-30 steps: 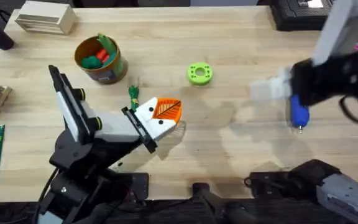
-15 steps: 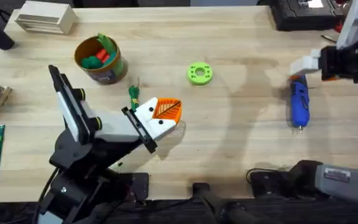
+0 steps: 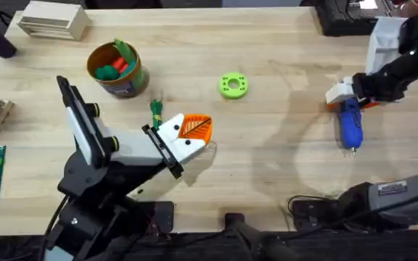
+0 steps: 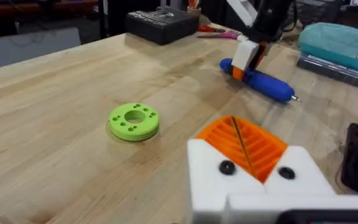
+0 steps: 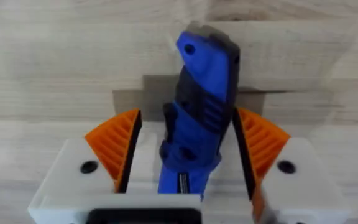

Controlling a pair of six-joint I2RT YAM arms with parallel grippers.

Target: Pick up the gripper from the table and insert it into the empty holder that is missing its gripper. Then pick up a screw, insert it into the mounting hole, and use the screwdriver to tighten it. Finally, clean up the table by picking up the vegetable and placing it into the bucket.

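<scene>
The right jaws (image 5: 191, 165) stand open around the rear end of the screwdriver (image 3: 350, 125), one orange ribbed pad on each side of the blue body; whether the pads (image 5: 118, 145) touch it cannot be told. The screwdriver lies flat on the tabletop (image 3: 281, 159) at the far right, its thin metal tip pointing toward the near edge.

The left jaws (image 3: 194, 130) sit near the middle of the tabletop with their orange pads pressed together and nothing between them. Just left of them lies the vegetable (image 3: 156, 110), a small green piece on the bare wood. Farther left and farther back stands the bucket (image 3: 117, 69), an orange-yellow tub with green and red toy pieces inside. A flat bright-green ring (image 3: 233, 85) rests beyond the left jaws, well apart from the screwdriver.

The tabletop is pale wood with visible plank seams and soft shadows under the arms. At its far left corner sits a light wooden block (image 3: 51, 21); at the far right, a black box (image 3: 347, 16). In the left wrist view a teal case (image 4: 344, 43) lies past the screwdriver, and the room behind is dim.
</scene>
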